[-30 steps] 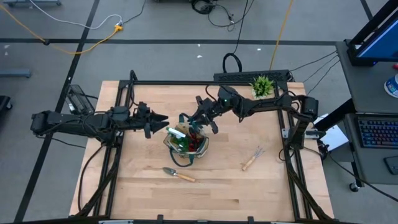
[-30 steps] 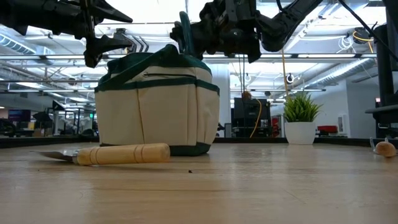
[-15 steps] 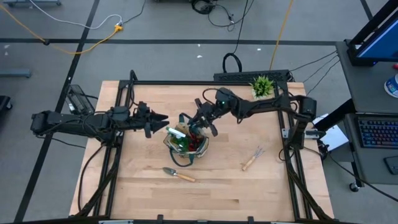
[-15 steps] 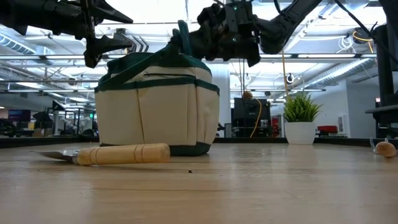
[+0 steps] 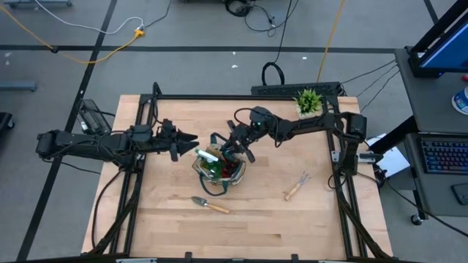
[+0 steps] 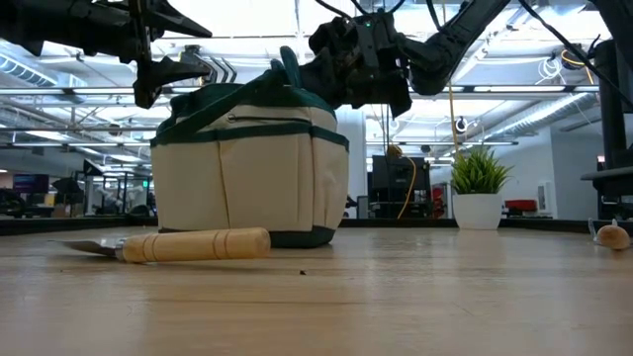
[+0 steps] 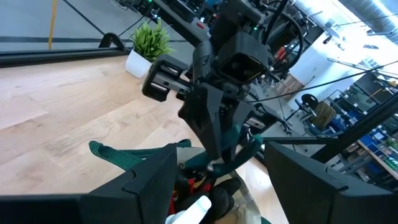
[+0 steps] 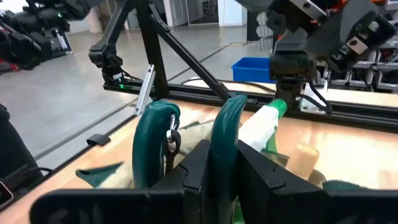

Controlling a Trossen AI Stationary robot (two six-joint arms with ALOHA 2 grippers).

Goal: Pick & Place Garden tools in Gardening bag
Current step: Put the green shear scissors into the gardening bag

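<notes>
A pale wooden table in a dark metal frame stands on a grey floor crossed by cables. The gardening bag sits near the table's middle and serves as the landmark here. From table height the low view looks past the bag into a large hall with ceiling lights and racks behind it.

A small potted plant stands at the far edge, well away from the bag toward the right arm's base. One wooden-handled trowel lies just in front of the bag. A wooden-handled hand fork lies well apart from the bag, on its right-arm side.

Only the high view shows the whole fork and the whole layout. The low view shows the trowel lying flat before the bag. The right wrist view shows what is in the bag's mouth: a green spray bottle with a white body and a wooden handle end.

The right gripper is over the far rim of the bag, its fingers clamped on the green-handled pruners, which stand with their handles up at the bag's opening. The left gripper hovers just beside the bag on its left-arm side, above the table, fingers spread apart and holding nothing.
</notes>
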